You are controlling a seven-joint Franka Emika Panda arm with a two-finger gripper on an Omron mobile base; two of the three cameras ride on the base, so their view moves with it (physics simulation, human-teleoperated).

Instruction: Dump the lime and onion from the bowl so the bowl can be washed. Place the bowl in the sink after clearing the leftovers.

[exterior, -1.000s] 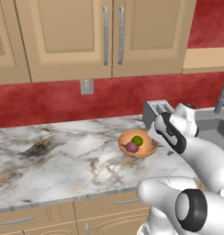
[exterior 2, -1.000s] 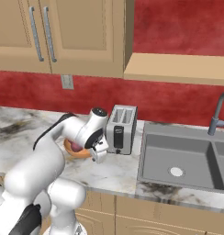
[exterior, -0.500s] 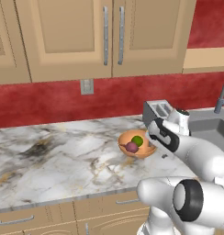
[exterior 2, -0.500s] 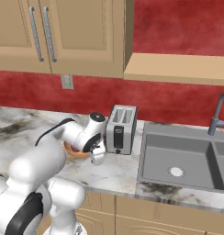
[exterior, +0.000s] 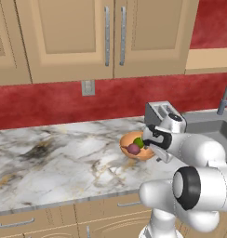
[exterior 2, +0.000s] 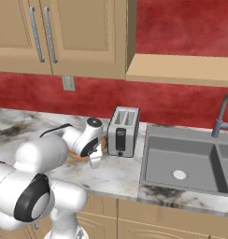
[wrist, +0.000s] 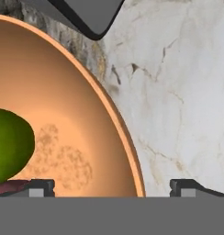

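Note:
The orange-tan bowl [exterior: 128, 139] stands on the marble counter just left of the toaster, holding the green lime [exterior: 138, 142] and the dark purple-red onion [exterior: 133, 149]. My gripper [exterior: 156, 153] hangs open at the bowl's right edge. In the hand view the bowl [wrist: 77, 114] has its rim running between my two fingertips [wrist: 38, 186], with the gripper [wrist: 113, 187] straddling it. The lime [wrist: 8, 144] lies at the left, and a sliver of onion [wrist: 8, 187] shows below it. The sink [exterior 2: 181, 158] lies right of the toaster.
A silver toaster [exterior 2: 123, 130] stands between bowl and sink, close behind my hand. A curved faucet [exterior 2: 222, 114] rises at the sink's back. Wall cabinets [exterior: 106, 37] hang above the marble counter [exterior: 55, 158], which stretches left of the bowl.
My hand has moved left and down from beside the toaster onto the bowl's right rim. The jaws stayed open; bowl, lime and onion have not moved.

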